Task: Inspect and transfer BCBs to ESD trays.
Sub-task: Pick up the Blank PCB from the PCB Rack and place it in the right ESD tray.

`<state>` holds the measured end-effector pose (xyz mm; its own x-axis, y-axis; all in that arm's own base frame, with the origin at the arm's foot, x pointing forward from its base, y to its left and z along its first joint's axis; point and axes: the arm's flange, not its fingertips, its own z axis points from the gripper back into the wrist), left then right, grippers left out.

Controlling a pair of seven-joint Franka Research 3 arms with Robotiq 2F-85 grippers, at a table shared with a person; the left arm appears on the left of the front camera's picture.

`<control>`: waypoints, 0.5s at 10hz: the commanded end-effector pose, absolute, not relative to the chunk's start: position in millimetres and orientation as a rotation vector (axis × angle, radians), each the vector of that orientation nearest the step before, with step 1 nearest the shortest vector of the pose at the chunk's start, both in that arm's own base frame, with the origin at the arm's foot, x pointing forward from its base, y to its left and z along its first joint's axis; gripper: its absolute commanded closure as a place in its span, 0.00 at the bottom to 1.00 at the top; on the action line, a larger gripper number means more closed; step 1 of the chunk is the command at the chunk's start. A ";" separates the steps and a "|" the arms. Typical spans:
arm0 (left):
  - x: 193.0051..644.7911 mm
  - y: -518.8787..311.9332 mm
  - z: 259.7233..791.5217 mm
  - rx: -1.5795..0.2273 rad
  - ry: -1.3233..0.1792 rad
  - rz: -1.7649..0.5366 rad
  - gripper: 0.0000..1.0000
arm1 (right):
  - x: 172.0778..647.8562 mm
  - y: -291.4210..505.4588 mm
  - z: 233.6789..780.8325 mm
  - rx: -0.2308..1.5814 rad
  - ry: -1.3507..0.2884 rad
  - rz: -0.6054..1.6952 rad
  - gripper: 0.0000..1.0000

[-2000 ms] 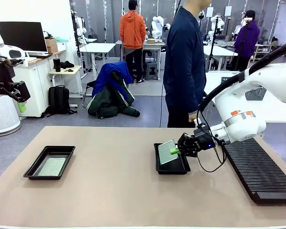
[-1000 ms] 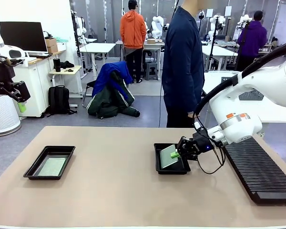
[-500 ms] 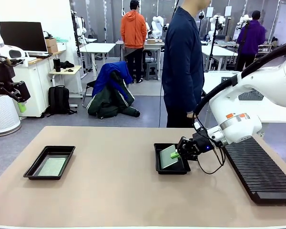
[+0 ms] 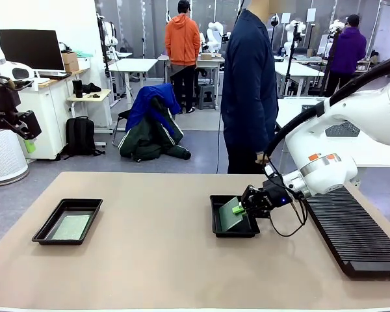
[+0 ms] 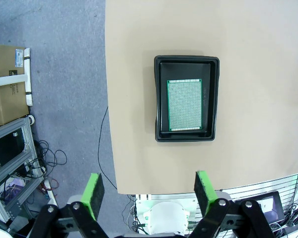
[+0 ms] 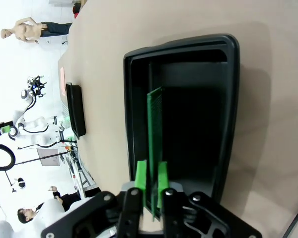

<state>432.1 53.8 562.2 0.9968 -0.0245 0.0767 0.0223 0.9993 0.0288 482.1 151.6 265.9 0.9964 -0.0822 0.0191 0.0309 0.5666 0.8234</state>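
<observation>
The right end effector (image 4: 239, 209) grips one BCB (image 4: 229, 214) by its edge, holding it tilted inside the tray (image 4: 234, 229) near the middle of the counter (image 4: 169, 260). Another BCB (image 4: 70, 227) lies flat in the left tray (image 4: 45, 229). The left end effector (image 5: 148, 193) hangs high above it, fingers wide apart and empty.

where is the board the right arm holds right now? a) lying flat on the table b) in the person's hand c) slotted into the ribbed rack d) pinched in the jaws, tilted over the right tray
d: the right gripper pinches the board edge-on above the black tray.
</observation>
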 end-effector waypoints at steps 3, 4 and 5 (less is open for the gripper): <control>431.2 54.3 560.9 0.029 -0.078 -0.022 0.03 | 484.1 154.0 279.8 0.881 -0.025 -0.094 0.64; 431.2 54.3 560.9 0.029 -0.078 -0.022 0.03 | 484.0 154.0 284.7 0.858 -0.019 -0.097 0.59; 431.2 54.3 560.9 0.029 -0.078 -0.022 0.03 | 483.8 153.6 291.6 0.834 -0.019 -0.098 0.53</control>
